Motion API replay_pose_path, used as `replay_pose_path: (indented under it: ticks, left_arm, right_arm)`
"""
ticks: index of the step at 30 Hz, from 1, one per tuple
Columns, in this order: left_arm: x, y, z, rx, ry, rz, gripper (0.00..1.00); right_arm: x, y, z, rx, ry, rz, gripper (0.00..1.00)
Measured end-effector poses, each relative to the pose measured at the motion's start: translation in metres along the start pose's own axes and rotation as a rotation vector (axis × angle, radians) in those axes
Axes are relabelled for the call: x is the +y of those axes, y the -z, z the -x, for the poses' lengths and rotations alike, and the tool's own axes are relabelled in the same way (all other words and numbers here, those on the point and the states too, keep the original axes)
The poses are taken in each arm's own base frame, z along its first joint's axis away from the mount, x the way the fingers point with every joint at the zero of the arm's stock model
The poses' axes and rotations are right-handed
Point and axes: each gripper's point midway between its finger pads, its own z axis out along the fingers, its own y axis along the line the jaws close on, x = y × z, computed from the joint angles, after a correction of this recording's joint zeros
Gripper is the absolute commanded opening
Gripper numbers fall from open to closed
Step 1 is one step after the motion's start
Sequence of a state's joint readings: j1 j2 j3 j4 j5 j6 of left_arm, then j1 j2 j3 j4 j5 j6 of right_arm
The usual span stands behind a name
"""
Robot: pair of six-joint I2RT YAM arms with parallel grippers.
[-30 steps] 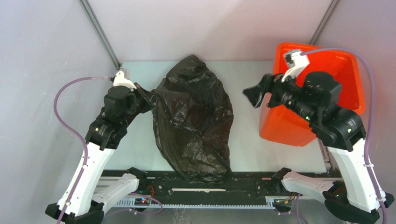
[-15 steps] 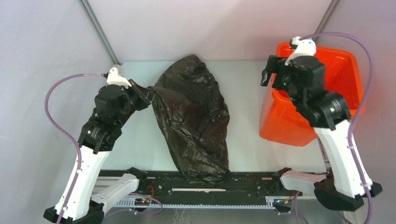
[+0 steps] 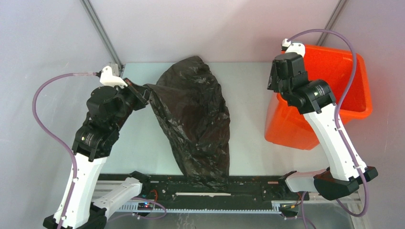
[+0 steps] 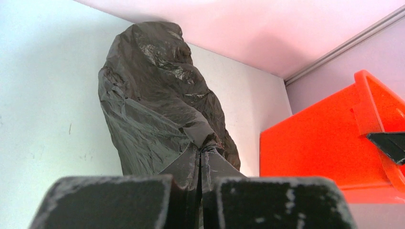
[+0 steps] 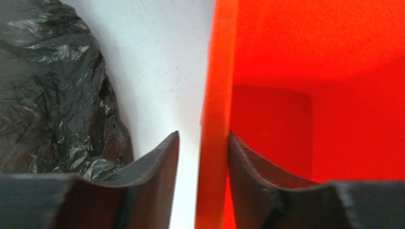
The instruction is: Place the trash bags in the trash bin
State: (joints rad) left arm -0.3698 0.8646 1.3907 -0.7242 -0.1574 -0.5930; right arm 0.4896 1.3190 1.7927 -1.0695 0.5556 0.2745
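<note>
The right jaws have swung from the left of the trash bin point(image 3: 352, 112) up over its left rim and have narrowed. They now straddle that wall, half open: the inner finger point(image 5: 260, 164) lies against the orange plastic, while the outer finger point(image 5: 160, 160) stands just clear of it. The left jaws, drawn a little further toward the left edge, are pinched tight on a fold of the trash bag point(image 3: 198, 114). From that fold the black film spreads across the middle of the surface point(image 3: 248, 81), from its far edge to its near edge. The bin stands at the right edge, near the far corner.
</note>
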Motion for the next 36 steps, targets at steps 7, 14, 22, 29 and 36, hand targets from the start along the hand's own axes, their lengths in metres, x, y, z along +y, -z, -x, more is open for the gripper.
replay_pose_path:
  ticks: [7, 14, 22, 29, 36]
  left_arm:
    - [0.006, 0.006, 0.008, -0.037, -0.025, 0.026, 0.0]
    - [0.013, 0.013, 0.014, -0.06, -0.052, 0.06, 0.0]
    - [0.014, 0.021, 0.025, -0.097, -0.069, 0.071, 0.0]
    - [0.017, 0.025, 0.028, -0.112, -0.068, 0.083, 0.0]
    - [0.016, 0.033, 0.031, -0.127, -0.061, 0.073, 0.0]
  right_arm:
    - [0.005, 0.0, -0.001, -0.006, 0.031, 0.018, 0.22]
    - [0.041, 0.009, -0.007, -0.057, 0.139, 0.205, 0.05]
    - [0.068, 0.013, -0.003, -0.074, 0.171, 0.399, 0.0]
    - [0.091, 0.023, -0.007, -0.085, 0.251, 0.595, 0.0]
    - [0.098, 0.03, -0.01, -0.081, 0.292, 0.677, 0.64]
